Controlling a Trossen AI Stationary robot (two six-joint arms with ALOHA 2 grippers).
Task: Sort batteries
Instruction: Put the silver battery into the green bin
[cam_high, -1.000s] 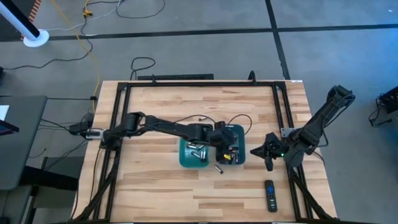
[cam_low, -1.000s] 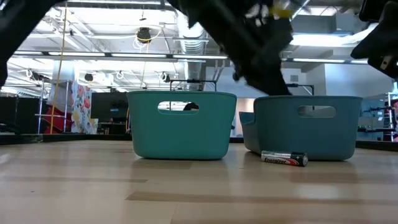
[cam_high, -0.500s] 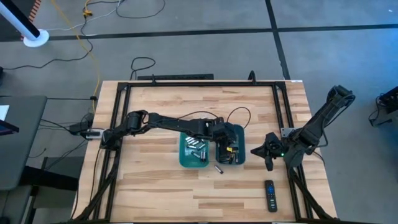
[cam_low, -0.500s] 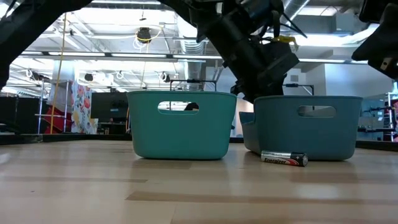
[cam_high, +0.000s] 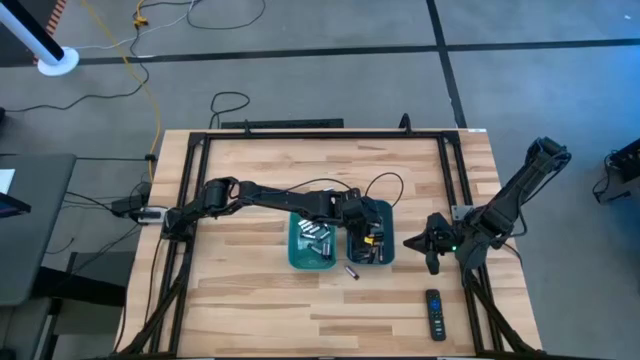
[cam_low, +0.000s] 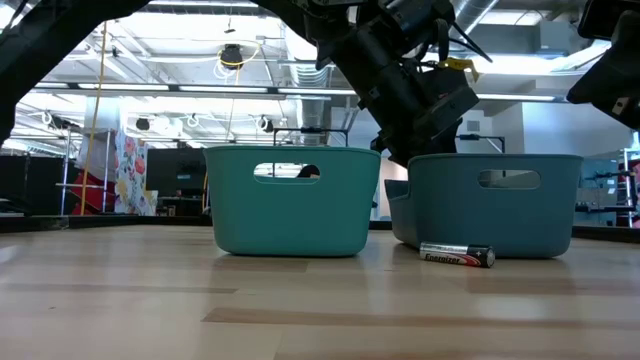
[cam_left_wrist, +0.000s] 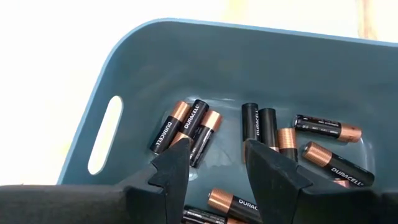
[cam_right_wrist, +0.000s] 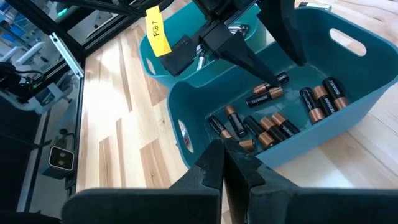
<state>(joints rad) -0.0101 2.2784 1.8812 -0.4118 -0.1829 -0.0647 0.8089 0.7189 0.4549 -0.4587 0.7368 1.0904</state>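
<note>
While the left gripper (cam_left_wrist: 214, 165) hangs in the right-hand teal bin (cam_high: 371, 241), fingers apart and seemingly empty, dark batteries (cam_left_wrist: 186, 124) lie below; the right gripper (cam_high: 418, 243) waits at three o'clock, fingers nearly together.

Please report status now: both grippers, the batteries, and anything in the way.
Left gripper open, empty, over right bin of dark batteries. Right gripper shut, waiting at table's right edge. One battery on table before the bins. Nothing in the way.

place: robotics lab or industrial workshop | evidence: grey concrete floor (cam_high: 300, 70) around wooden table (cam_high: 250, 300); yellow cable (cam_high: 150, 95) at 11 o'clock; exposed ceiling ducts (cam_low: 310, 70), strip lights (cam_low: 180, 90), open hall behind
</note>
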